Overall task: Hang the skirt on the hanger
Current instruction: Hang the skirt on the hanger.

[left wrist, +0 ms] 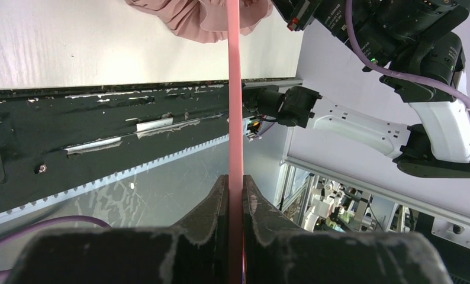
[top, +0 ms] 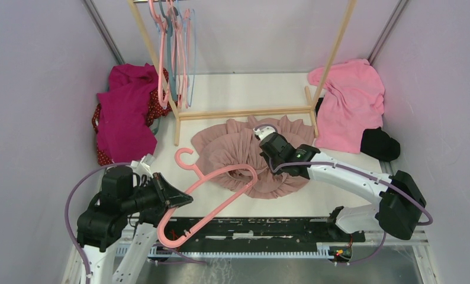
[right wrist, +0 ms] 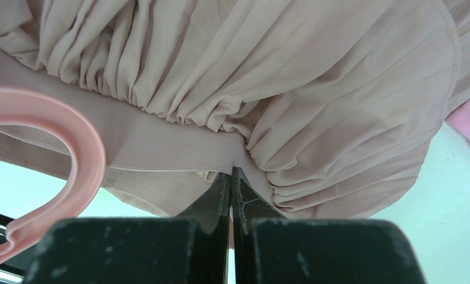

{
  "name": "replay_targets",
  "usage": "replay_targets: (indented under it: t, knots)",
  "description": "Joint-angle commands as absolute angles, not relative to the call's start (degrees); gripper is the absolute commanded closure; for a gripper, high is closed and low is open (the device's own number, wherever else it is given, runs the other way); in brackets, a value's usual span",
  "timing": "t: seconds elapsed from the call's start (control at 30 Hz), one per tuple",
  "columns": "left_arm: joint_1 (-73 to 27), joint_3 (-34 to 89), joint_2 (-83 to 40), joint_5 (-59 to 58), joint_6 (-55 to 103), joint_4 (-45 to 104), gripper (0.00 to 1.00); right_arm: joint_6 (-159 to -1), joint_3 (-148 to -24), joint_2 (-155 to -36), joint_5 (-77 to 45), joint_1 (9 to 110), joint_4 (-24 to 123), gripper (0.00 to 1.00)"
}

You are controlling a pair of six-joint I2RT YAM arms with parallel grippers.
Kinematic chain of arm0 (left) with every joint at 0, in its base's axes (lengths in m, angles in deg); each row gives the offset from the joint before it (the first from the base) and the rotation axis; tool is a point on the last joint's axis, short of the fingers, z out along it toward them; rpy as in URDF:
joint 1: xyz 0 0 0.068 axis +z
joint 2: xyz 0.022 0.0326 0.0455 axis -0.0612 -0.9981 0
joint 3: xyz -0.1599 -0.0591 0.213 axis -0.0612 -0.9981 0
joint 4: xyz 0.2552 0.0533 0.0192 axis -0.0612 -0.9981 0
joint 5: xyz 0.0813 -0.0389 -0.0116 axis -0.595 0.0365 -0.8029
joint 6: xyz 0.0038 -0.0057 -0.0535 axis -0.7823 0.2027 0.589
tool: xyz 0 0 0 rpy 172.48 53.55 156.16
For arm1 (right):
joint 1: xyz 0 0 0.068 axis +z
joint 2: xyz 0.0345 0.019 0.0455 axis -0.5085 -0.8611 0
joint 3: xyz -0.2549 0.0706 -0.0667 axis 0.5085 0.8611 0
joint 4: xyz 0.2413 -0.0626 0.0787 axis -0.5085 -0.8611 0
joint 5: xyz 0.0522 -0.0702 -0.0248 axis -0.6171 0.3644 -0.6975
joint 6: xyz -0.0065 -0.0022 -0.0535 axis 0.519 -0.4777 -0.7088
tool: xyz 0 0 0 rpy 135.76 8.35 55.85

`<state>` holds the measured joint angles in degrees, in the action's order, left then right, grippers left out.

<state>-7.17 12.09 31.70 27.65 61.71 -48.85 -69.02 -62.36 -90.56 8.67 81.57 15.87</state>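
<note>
A dusty-pink pleated skirt point(top: 244, 151) lies bunched in the middle of the table. A pink plastic hanger point(top: 218, 183) lies slanted at its near left, one rounded end held above the skirt's waistband. My left gripper point(top: 182, 200) is shut on the hanger's bar point(left wrist: 235, 118). My right gripper point(top: 262, 131) is shut on the skirt's waistband point(right wrist: 161, 151), lifting it; the hanger's rounded end point(right wrist: 81, 154) sits just left of it outside the opening.
A wooden clothes rack point(top: 244, 111) stands at the back with several hangers point(top: 176, 47) on its left. Magenta clothes point(top: 126, 112) lie back left. Pink clothes point(top: 351, 103) and a black item point(top: 379, 144) lie back right. A black rail point(top: 250, 228) runs along the near edge.
</note>
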Motion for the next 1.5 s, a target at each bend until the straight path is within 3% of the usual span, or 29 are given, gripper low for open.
replay_targets:
  t: [0.0, 0.33, 0.7, 1.0, 1.47]
  knots:
    - [-6.2, 13.5, 31.9, 31.3, 64.0, -46.0, 0.97, -68.5, -66.2, -88.8, 11.5, 81.4, 17.4, 0.99]
    - [-4.2, 13.7, 31.0, 35.9, 62.4, -47.0, 0.97, -68.9, -70.2, -90.3, 9.7, 79.3, 17.9, 0.99]
    - [-1.5, 5.9, 33.7, 39.1, 61.8, -47.1, 0.97, -68.5, -69.7, -90.2, 8.4, 79.2, 19.1, 0.99]
    - [-1.2, 3.8, 32.0, 33.3, 64.3, -42.7, 0.97, -68.3, -67.9, -86.7, 7.8, 78.7, 18.3, 0.99]
    - [3.4, -1.0, 38.1, 21.7, 77.2, -20.6, 0.97, -66.5, -64.4, -80.9, 0.6, 78.7, 15.9, 0.99]
